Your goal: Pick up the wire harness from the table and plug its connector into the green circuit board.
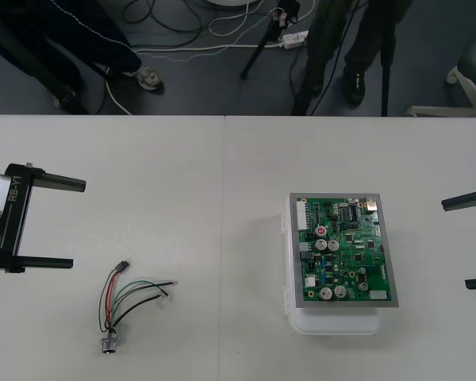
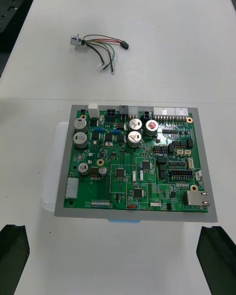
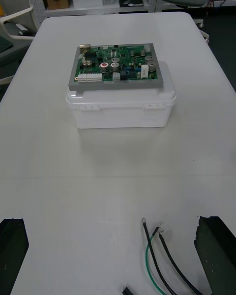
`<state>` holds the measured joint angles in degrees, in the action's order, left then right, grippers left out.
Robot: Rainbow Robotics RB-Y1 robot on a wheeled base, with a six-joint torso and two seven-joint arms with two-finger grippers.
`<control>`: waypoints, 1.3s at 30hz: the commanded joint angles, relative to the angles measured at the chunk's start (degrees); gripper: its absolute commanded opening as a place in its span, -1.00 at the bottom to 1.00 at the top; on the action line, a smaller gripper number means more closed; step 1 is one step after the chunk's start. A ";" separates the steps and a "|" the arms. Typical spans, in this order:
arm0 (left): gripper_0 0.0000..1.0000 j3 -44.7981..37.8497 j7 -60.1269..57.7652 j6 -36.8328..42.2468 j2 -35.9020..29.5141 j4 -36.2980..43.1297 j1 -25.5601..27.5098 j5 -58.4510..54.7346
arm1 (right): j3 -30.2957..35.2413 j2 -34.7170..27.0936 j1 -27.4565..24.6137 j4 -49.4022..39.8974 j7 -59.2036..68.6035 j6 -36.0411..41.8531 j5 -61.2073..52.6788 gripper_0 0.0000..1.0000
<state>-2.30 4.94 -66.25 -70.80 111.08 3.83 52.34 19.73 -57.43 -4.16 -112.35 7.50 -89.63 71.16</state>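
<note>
The wire harness (image 1: 127, 303) lies loose on the table at the front left, its black plug (image 1: 123, 266) toward the far side and its round metal socket (image 1: 109, 343) nearest the front edge. The green circuit board (image 1: 343, 249) sits on its white base (image 1: 333, 321) right of centre. My left gripper (image 1: 57, 223) stands open at the left edge, just up and left of the harness. My right gripper (image 1: 470, 241) stands open at the right edge, beside the board. The right wrist view looks over the board (image 2: 136, 163) toward the harness (image 2: 101, 47). The left wrist view has wire ends (image 3: 157, 255) near its fingers.
A seam (image 1: 223, 238) runs down the table's middle between harness and board. Bare tabletop lies between the two. Beyond the far edge, dark floor holds cables (image 1: 182, 32) and tripod legs.
</note>
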 commanded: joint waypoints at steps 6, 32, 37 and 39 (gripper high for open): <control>1.00 -1.39 -2.92 -2.30 -2.68 1.33 -1.63 -0.13 | 1.98 0.47 -0.76 -0.85 -1.35 -0.37 -0.67 1.00; 1.00 0.80 -4.50 -1.68 -2.33 0.36 1.88 0.13 | 1.98 0.47 -0.76 -0.85 -1.35 -0.37 -0.67 1.00; 1.00 0.80 -5.21 1.92 -4.17 0.71 4.43 -0.13 | -0.48 2.58 -2.78 -0.50 -1.35 -0.37 -0.94 1.00; 1.00 0.80 -5.47 3.41 -4.79 1.33 5.75 -0.04 | -0.48 2.32 -2.51 -0.59 -1.35 -0.37 -1.82 1.00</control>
<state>-1.31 4.69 -66.29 -71.92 111.07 6.07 52.53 19.66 -55.85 -5.43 -112.35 7.50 -89.65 71.05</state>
